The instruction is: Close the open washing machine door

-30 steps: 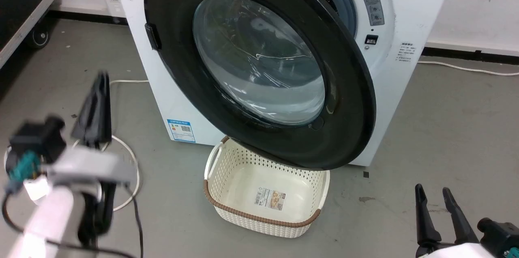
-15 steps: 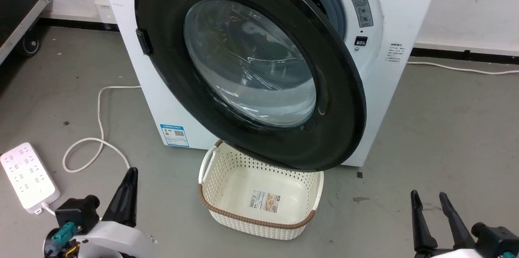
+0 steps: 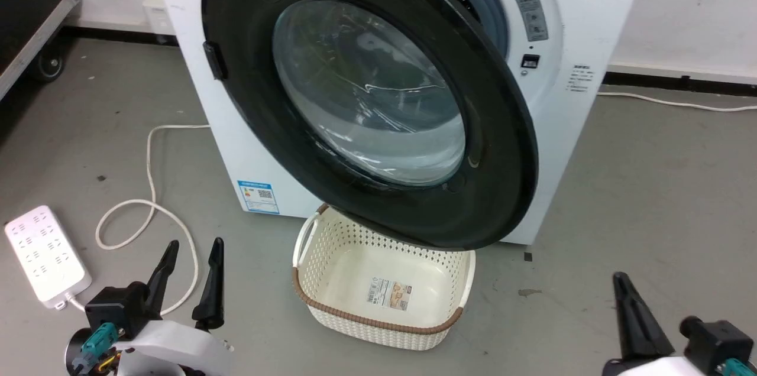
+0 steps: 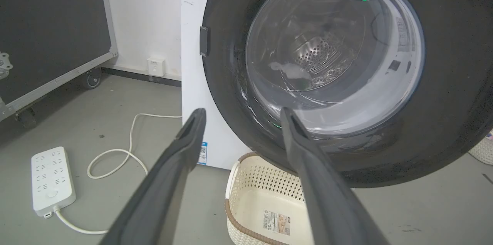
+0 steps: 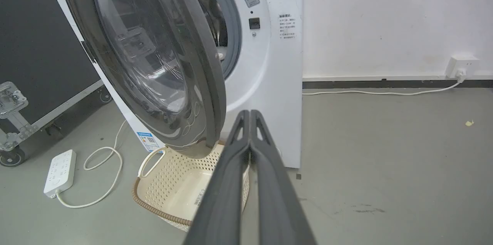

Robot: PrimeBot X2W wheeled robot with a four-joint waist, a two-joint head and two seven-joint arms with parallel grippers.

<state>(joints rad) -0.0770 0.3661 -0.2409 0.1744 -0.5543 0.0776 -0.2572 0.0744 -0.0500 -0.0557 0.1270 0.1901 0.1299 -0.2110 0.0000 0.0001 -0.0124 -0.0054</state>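
Note:
The white washing machine (image 3: 591,15) stands at the back wall. Its round black washing machine door (image 3: 502,145), with a bulging glass window (image 3: 366,92), hangs partly open and hides most of the drum opening. A strip of grey gasket (image 3: 485,3) shows at the upper right. My left gripper (image 3: 194,244) is low at the lower left, open and empty, well short of the door. In the left wrist view my left gripper (image 4: 242,111) points at the door (image 4: 454,64). My right gripper (image 3: 620,278) is shut at the lower right, holding nothing. In the right wrist view my right gripper (image 5: 250,113) lies below the door's edge (image 5: 210,75).
A cream perforated basket (image 3: 378,321) sits on the floor under the door's lower edge. A white power strip (image 3: 44,255) and its looped cable (image 3: 148,187) lie on the left. A black wheeled case (image 3: 29,3) stands at the far left. Grey floor stretches out on the right.
My left arm has come down from a raised pose to the lower left, and its gripper has opened. My right gripper has shut. The head camera has shifted slightly.

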